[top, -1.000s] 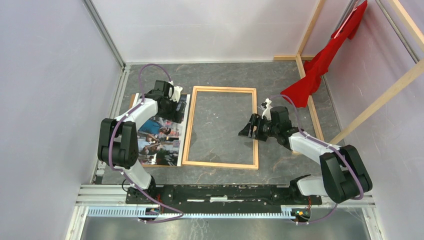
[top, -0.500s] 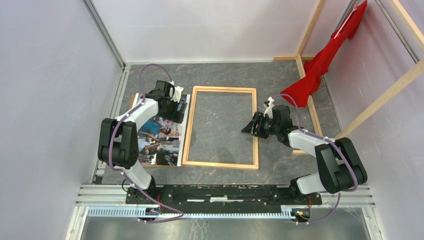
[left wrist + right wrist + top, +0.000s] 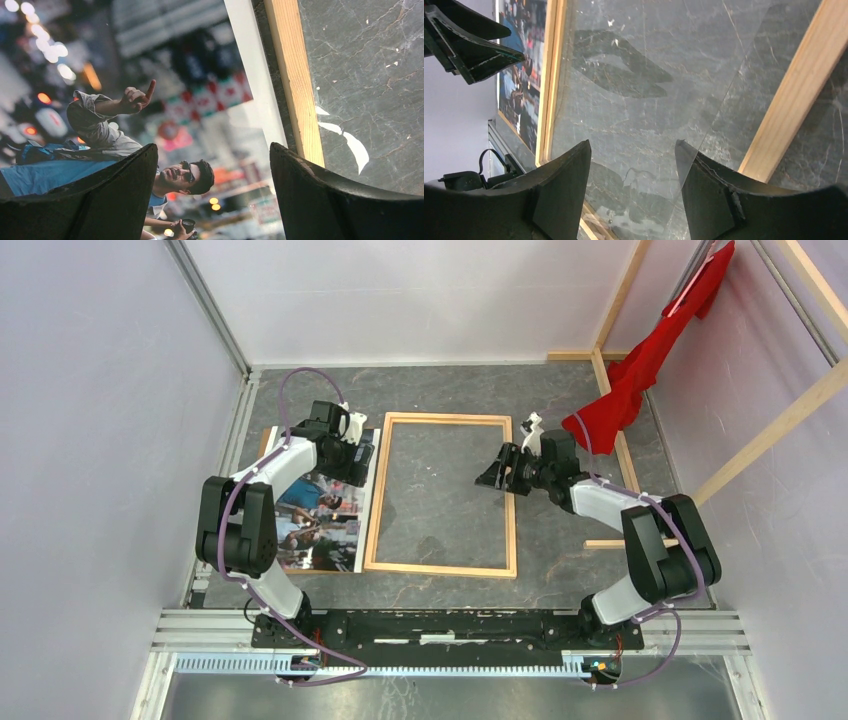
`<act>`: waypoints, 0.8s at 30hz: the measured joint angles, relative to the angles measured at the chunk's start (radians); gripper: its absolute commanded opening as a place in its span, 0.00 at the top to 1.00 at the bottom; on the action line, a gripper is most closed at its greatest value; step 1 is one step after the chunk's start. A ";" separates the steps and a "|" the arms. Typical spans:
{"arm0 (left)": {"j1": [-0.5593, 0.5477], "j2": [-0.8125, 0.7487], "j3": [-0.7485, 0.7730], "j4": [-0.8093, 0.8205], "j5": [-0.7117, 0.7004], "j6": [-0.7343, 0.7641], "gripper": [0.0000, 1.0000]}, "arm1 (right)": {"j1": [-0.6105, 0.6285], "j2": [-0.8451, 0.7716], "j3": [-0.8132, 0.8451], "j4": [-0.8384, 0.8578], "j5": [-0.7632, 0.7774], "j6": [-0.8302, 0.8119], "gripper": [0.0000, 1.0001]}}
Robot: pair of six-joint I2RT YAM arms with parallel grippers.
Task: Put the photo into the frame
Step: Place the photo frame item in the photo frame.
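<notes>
The large, dark colourful paper photo (image 3: 315, 510) lies flat directly beneath the left gripper (image 3: 352, 455). Its long axis runs back toward that arm's base, alongside the thin light-wood rectangular frame (image 3: 372, 510) just to the gripper's right. The left jaws gape wide and empty at the photo's white edge. The right gripper (image 3: 495, 478), also parted and empty, hovers over the frame's other long rail.

The overhead camera sits high behind the arm bases and looks down and forward over the whole dark grey marbled desk (image 3: 450, 390). The left wrist camera hangs very close above the colourful printed paper photo (image 3: 150, 100), looking past the left claw (image 3: 214, 146) to one rail of the thin light-wood rectangular frame (image 3: 295, 90). The right wrist camera looks past the right claw (image 3: 633, 142) across the frame's pane from somewhat farther off. All three views share that rail and the photo's edge beside it.
</notes>
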 measured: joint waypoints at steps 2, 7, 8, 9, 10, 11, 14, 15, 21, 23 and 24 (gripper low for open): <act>0.000 0.000 0.000 0.000 0.000 0.000 0.12 | 0.000 0.000 0.023 -0.011 -0.003 -0.016 0.35; 0.000 0.000 0.000 0.000 0.000 0.000 0.12 | 0.000 0.000 0.050 -0.021 -0.012 -0.052 0.89; 0.000 0.000 0.000 0.000 0.000 0.000 0.12 | 0.000 0.000 0.050 -0.024 -0.012 -0.056 0.93; 0.000 0.001 0.000 0.000 0.000 0.000 0.12 | -0.001 0.000 0.050 -0.027 -0.014 -0.053 0.95; -0.001 0.002 0.000 0.000 0.000 0.000 0.12 | -0.002 0.000 0.050 -0.027 -0.017 -0.055 0.97; -0.002 0.005 0.000 0.000 0.000 0.000 0.12 | -0.002 0.000 0.049 -0.022 -0.021 -0.050 0.97; -0.005 0.021 0.000 0.000 0.000 0.000 0.12 | -0.002 -0.010 0.035 0.018 -0.040 -0.037 1.00; -0.005 0.026 0.000 0.000 0.000 0.000 0.12 | -0.002 -0.018 0.028 0.032 -0.047 -0.031 1.00; -0.007 0.037 0.000 0.000 0.001 0.000 0.12 | -0.002 -0.069 0.023 0.119 -0.119 0.016 1.00; -0.006 0.043 0.000 0.001 0.000 0.000 0.12 | -0.002 -0.074 0.023 0.141 -0.134 0.034 1.00; -0.007 0.046 0.000 0.002 0.000 0.000 0.12 | -0.002 -0.074 0.023 0.149 -0.140 0.041 1.00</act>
